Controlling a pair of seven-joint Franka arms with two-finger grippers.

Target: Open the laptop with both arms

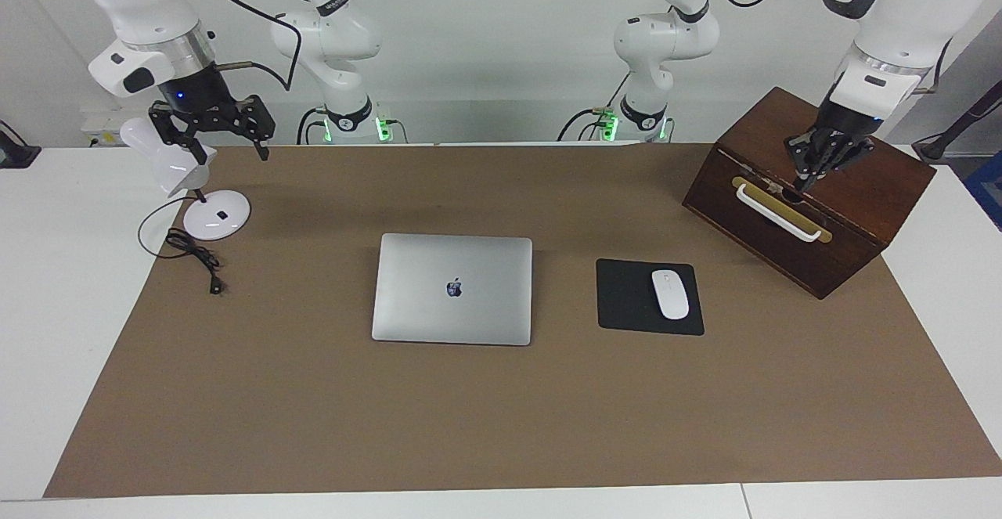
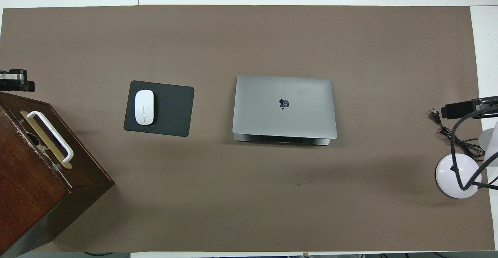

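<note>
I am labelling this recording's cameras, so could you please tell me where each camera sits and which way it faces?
Facing view: high across the table, looking toward the robots; both arms show, with the right gripper over the desk lamp and the left gripper over the wooden box.
Overhead view: high above the robots' end, looking steeply down; only gripper parts show at its side edges.
Shared: the closed laptop, mouse pad with mouse, box and lamp, half a turn apart.
</note>
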